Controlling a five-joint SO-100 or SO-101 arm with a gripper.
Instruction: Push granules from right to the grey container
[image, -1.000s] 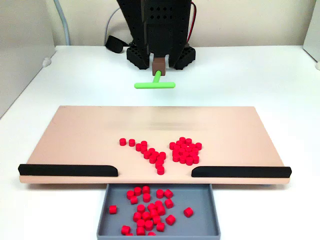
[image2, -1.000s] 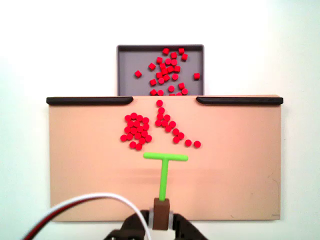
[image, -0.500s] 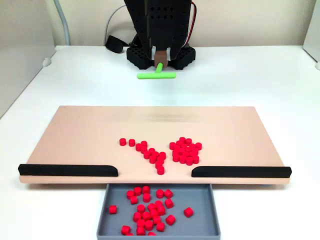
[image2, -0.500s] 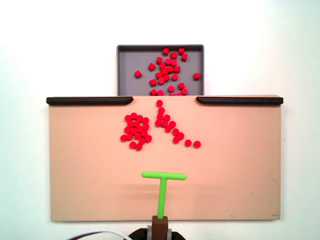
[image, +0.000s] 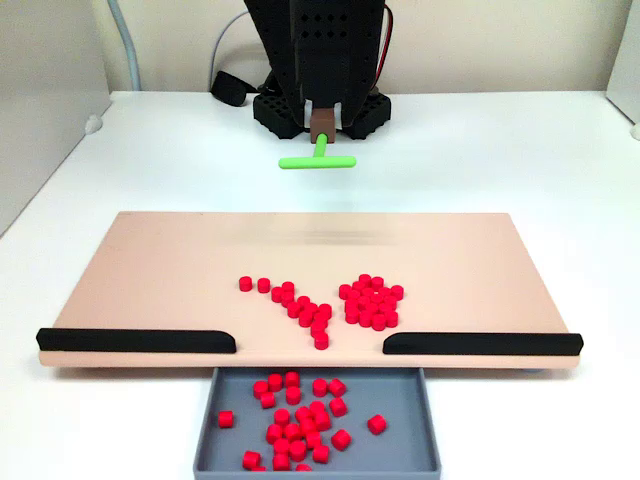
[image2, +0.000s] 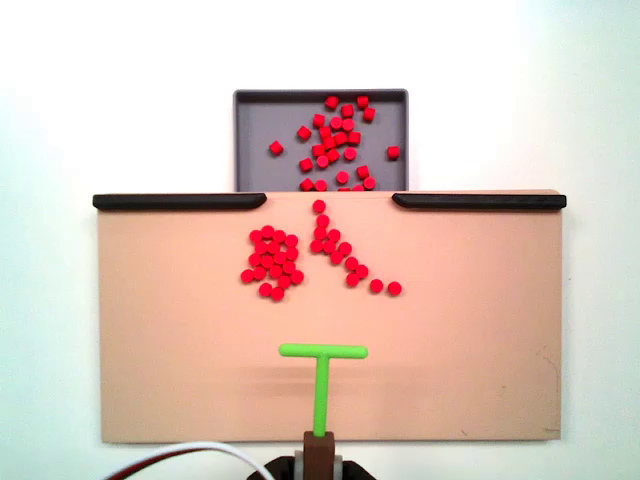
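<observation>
Red granules (image2: 272, 262) lie in two clusters mid-board (image2: 160, 340), just short of the gap between the black strips (image2: 180, 201), and more sit in the grey container (image2: 255, 130) beyond. Nearer the arm, the tool (image2: 321, 452) is clamped on a green T-stick (image2: 322, 375), its crossbar well apart from the granules.

Support: white flat table (image: 520, 160)
On it: wide beige board (image: 180, 260), shallow grey plastic tray (image2: 262, 130), black arm base (image: 275, 112)

A lab-like test bench: a bare white surface (image: 520, 160), plain pale walls, a purpose-built beige board (image2: 180, 340) with black strips, and loose cables (image: 225, 40) behind the arm.
</observation>
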